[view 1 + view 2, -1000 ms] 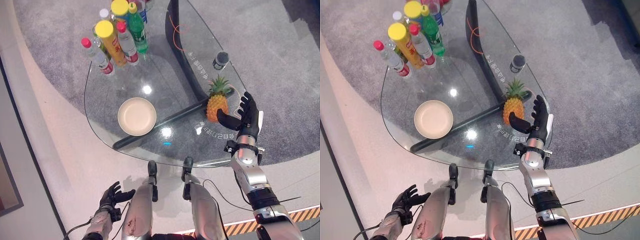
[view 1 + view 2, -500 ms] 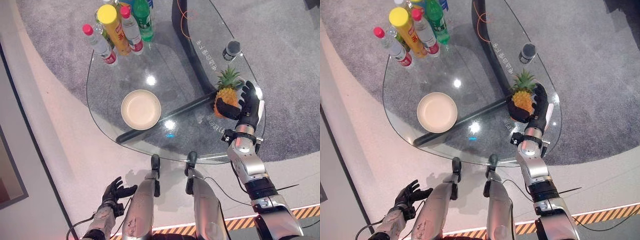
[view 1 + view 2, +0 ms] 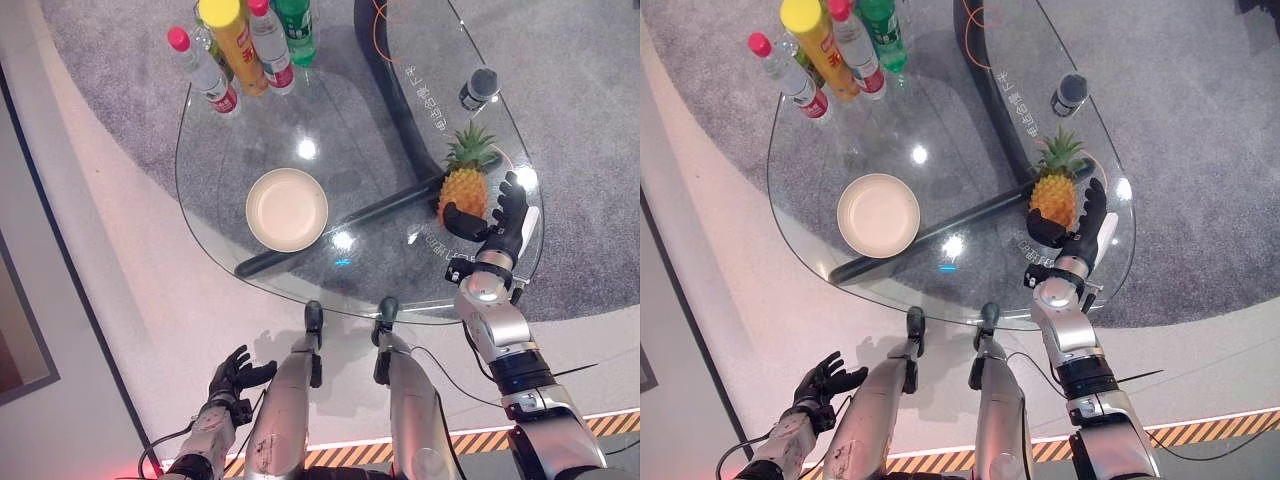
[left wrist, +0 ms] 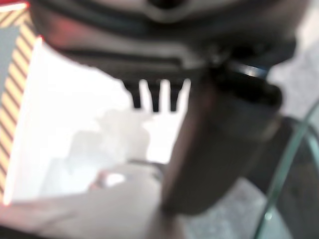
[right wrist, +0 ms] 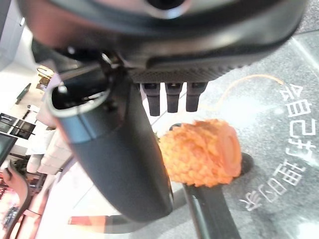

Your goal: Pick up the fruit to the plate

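"Pineapple (image 3: 463, 192) lies at about 3 o'clock on the glass table (image 3: 215, 215), leaves pointing away. Is the robot holding it?"

"Not really. The right hand (image 3: 497, 222) is just beside it, on the near side. The thumb reaches along the fruit's bottom and the fingers stand up straight beside it. The hand is wide open and grips nothing."

"Where does the fruit go?"

"On the plate (image 3: 287, 209), near the middle of the table, at about 9 o'clock from the fruit. They are well apart. The plate looks empty."

"Will it be hard to lift?"

"I think it is a bit heavy for one hand. The skin is hard and bumpy, so it should not slip much. The leaves are spiky and may bend. The fat yellow body is the best place to hold, thumb on one side and fingers on the other."

"What does the right wrist view add?"

"It shows the bumpy skin up close, past the thumb, with a gap before the fingers. The eye views show the plate, the bottles (image 3: 243, 45) at 12 o'clock and a small dark cup (image 3: 479, 86) far back."

"And the left hand (image 3: 237, 375)?"

"It hangs low, off the table, fingers loose and open, holding nothing."
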